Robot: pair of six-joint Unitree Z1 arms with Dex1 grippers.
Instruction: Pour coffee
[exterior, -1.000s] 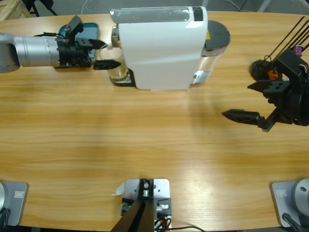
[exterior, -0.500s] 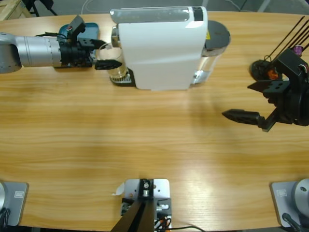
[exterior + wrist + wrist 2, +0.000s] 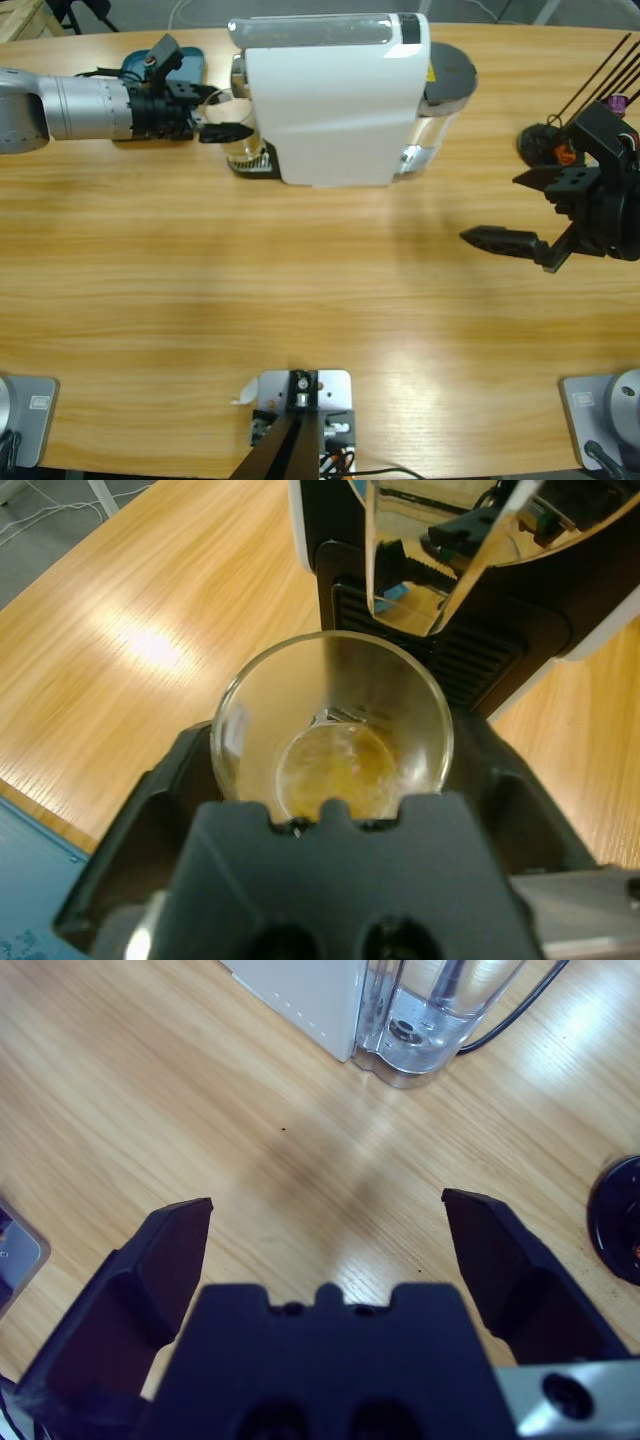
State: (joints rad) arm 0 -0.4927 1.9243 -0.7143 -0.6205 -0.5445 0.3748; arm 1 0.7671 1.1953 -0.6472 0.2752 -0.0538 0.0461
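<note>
Amber coffee (image 3: 345,775) between left claw (image 3: 330,770) jaws

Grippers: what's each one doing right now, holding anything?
Left gripper: shut on the glass with coffee.
Right gripper: open, empty.

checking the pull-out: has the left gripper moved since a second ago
Yes, slightly. In the high view the left gripper, shut on the glass, has crept toward the white coffee machine, which has stayed put.

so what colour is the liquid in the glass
Amber-brown coffee, a shallow layer in the clear glass; left wrist view shows it best.
</note>
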